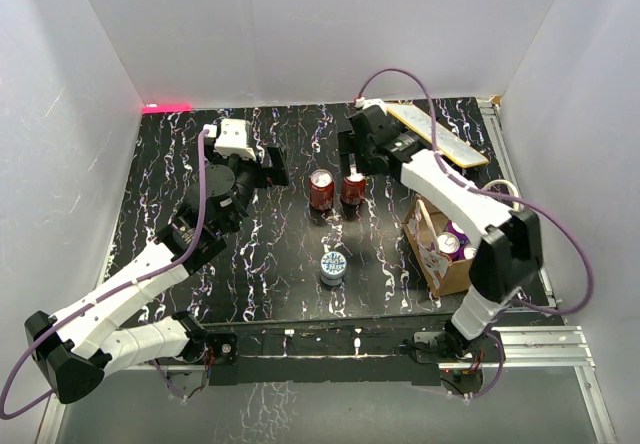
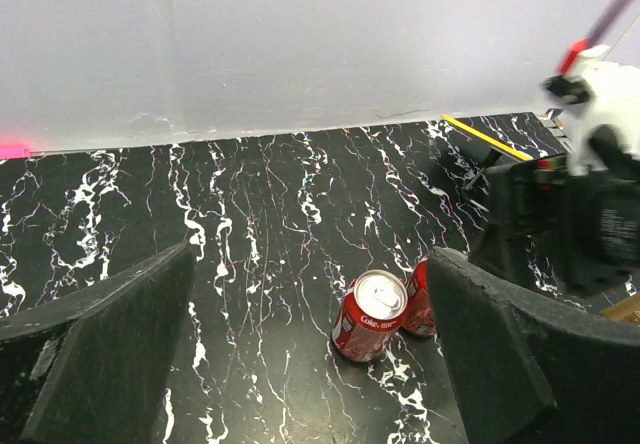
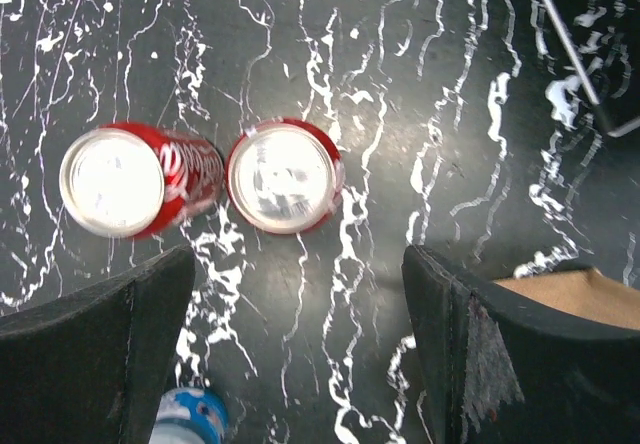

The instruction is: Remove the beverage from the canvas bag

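Observation:
The tan canvas bag (image 1: 432,252) stands open at the right of the table, with purple cans (image 1: 450,242) inside it. Its corner shows in the right wrist view (image 3: 580,299). Two red Coke cans (image 1: 321,190) (image 1: 353,186) stand side by side at mid-table. A blue-and-white can (image 1: 333,266) stands nearer the front. My right gripper (image 1: 356,164) is open and empty, hovering just above the red cans (image 3: 285,176) (image 3: 112,182). My left gripper (image 1: 275,164) is open and empty, left of the cans. It faces the left can (image 2: 370,316); its finger half hides the other (image 2: 418,304).
A flat yellow-edged board (image 1: 440,134) lies at the back right behind the right arm (image 2: 590,214). A pink tape mark (image 1: 165,107) sits at the back left corner. White walls close in the table on three sides. The blue can shows low in the right wrist view (image 3: 190,419).

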`<state>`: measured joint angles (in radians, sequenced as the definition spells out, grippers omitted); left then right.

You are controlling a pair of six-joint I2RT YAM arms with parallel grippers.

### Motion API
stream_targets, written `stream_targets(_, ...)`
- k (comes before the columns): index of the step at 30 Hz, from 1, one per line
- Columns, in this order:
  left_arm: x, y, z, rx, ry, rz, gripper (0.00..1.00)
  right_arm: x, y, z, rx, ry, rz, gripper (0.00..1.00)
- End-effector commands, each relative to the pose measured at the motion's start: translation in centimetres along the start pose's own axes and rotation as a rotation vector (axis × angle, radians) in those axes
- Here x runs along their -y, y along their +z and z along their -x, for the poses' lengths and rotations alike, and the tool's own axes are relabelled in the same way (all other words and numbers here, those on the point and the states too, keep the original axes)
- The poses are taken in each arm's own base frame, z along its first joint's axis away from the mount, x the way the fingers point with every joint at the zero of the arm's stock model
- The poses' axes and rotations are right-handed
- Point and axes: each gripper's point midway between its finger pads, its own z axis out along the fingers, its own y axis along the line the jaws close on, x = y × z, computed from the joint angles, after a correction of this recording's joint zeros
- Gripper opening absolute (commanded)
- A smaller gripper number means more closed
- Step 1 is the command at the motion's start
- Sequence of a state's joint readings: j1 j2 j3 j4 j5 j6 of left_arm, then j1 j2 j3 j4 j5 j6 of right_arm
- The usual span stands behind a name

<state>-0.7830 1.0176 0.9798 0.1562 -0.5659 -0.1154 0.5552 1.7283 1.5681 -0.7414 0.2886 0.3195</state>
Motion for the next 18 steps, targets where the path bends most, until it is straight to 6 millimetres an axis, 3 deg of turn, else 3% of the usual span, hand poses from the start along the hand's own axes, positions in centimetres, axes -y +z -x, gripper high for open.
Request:
stream_targets(1,0.0,-0.4,1.6,0.041,-0.028,-0.004,0.97,2.6,-5.8,0.9,0.097,0.002,-0.029,0.88)
stream_targets(7,0.1,-0.3,1.5,0.037,-0.031,-0.007,0.97,8.2,-12.1,-0.6,0.215,0.097,-0.178,0.88)
stream_targets(11,0.3,-0.2,1.2,0.028,-0.033,-0.015,0.97,13.5,-14.5,-1.7,0.282,0.189,-0.381,0.90)
stream_targets(15,0.4,-0.1,0.9,0.020,-0.031,-0.013,0.97,18.9,-14.7,-3.4,0.245,0.316,-0.511,0.89)
stream_targets(18,0.4,0.0,0.8,0.017,-0.031,-0.014,0.97,20.9,-13.5,-4.7,0.203,0.378,-0.499,0.87)
